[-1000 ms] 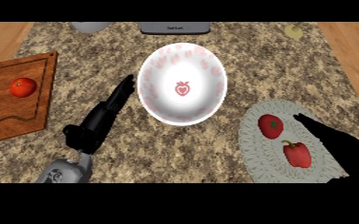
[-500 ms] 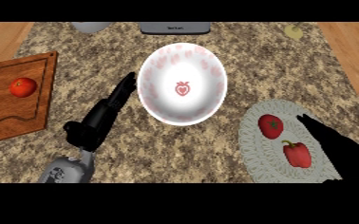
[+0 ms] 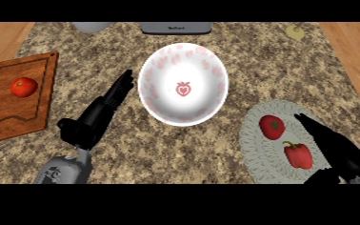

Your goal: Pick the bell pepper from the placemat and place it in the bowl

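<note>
Bench: speckled brown granite bench [image 3: 175, 152], seen steeply from above.
Placemat: pale grey round woven placemat [image 3: 256, 148] at the lower right of the view, carrying two red items.
Bell pepper: elongated red bell pepper with a green stem [image 3: 299, 155] lay on the near half of the placemat, long axis running roughly near-to-far, stem end pointing away.
Other item on mat: rounder red tomato-like fruit [image 3: 272, 127], just beyond the pepper, apart from it.
Bowl: white round bowl with pink strawberry pattern [image 3: 158, 74] sat mid-bench, left of and beyond the placemat, nothing in it.
Right robot hand: black right robot hand [image 3: 330, 145] lay over the placemat's right edge, fingers straight and extended toward the far left, holding nothing.
Key relation: pepper sat just left of the right robot hand, close beside its fingers; contact could not be made out.
Left robot hand: black left robot hand [image 3: 98, 114] rested left of the bowl, fingers straight, empty, well apart from the pepper.
Judgement: right side was plainly nearer; pick not yet made.
Elsewhere: wooden cutting board [image 3: 21, 119] at left edge with a red tomato [image 3: 24, 86].
</note>
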{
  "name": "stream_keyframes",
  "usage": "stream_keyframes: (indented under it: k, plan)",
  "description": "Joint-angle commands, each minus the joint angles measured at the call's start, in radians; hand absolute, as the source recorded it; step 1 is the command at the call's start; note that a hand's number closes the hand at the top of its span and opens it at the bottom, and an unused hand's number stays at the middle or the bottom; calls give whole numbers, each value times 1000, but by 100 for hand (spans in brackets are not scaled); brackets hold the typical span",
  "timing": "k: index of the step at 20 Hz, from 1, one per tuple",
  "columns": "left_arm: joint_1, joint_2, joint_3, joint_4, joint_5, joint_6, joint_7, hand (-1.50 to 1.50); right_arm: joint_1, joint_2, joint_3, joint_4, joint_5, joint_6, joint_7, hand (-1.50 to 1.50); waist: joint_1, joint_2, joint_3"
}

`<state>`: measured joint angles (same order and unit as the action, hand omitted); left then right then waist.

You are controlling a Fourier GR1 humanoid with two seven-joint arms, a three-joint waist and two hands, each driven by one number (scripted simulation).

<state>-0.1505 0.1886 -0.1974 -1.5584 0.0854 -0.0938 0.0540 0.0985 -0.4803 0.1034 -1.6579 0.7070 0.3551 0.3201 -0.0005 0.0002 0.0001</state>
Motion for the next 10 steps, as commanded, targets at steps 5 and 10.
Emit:
stream_keyframes:
  k: [5,10]
  plan:
    - [20,-64,8,-6,-67,0,8,0,-1,65,-33,88,70,-40,-110,-150,-1,0,0]
    - [-14,-28,67,24,-31,-58,16,0,-81,101,-12,190,103,-101,-201,150,2,1,0]
